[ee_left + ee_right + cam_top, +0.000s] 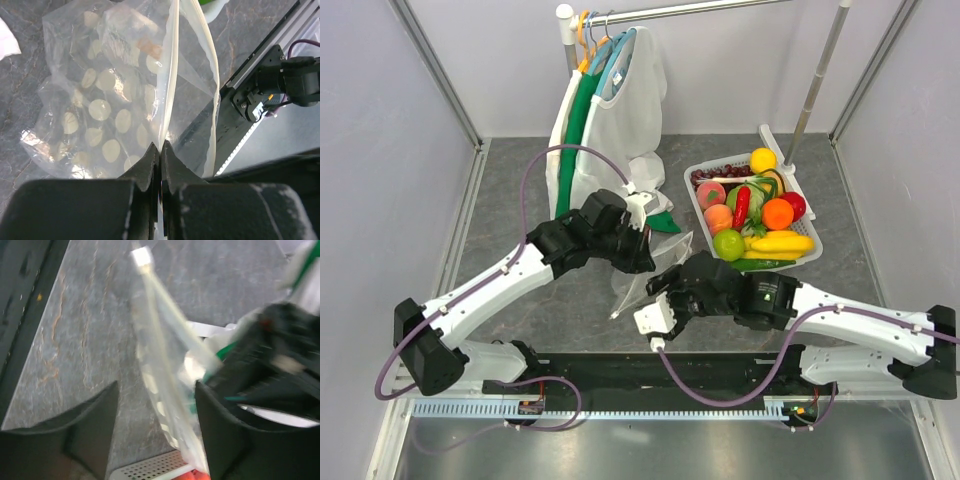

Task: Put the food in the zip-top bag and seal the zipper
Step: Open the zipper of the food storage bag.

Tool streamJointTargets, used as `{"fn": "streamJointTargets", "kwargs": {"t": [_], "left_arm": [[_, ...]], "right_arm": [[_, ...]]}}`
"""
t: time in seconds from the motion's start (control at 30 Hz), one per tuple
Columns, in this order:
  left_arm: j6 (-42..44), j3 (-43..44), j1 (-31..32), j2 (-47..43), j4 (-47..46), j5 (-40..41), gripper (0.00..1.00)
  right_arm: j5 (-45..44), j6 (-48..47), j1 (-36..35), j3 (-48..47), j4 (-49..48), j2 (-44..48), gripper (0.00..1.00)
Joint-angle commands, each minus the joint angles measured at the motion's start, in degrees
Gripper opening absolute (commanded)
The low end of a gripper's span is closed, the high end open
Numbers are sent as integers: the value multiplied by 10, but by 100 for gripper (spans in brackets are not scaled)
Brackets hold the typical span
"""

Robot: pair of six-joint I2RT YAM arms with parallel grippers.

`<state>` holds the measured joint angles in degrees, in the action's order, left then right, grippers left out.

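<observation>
The clear zip-top bag (655,268) with white polka dots hangs in the middle of the table. My left gripper (642,252) is shut on its mouth edge. In the left wrist view the jaws (161,148) pinch one pale zipper strip (171,75), the other strip (214,85) hangs apart from it, so the mouth is open, and the dotted bag (100,110) sags below. My right gripper (663,285) is open, and in its wrist view (157,412) the bag (167,385) hangs between the spread fingers. The food (752,212) lies in the basket: lemon (763,158), lime (728,244), red chili (742,205).
The white slotted basket (812,252) stands at the right; its rim shows in the right wrist view (145,471). White mesh garments (610,110) hang on a rack (700,8) at the back. A slanted pole (815,85) rises beside the basket. A black rail (620,372) runs along the near edge.
</observation>
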<state>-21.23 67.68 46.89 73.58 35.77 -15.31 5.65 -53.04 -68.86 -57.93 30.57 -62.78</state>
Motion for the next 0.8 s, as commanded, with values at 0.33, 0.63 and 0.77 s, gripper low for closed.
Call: {"fn": "streamJointTargets", "kwargs": {"t": [0.33,0.63,0.77], "left_arm": [[6,-4,-102,-111,81,24,2],[22,-7,-102,-98,120,118,2],[27,-24,-102,-97,119,69,2]], "right_arm": [[-123,-73,10,94,88,122,0],[-90,-102,79,176,57,154,0],[-66,-105,103,168,-5,106,0]]}}
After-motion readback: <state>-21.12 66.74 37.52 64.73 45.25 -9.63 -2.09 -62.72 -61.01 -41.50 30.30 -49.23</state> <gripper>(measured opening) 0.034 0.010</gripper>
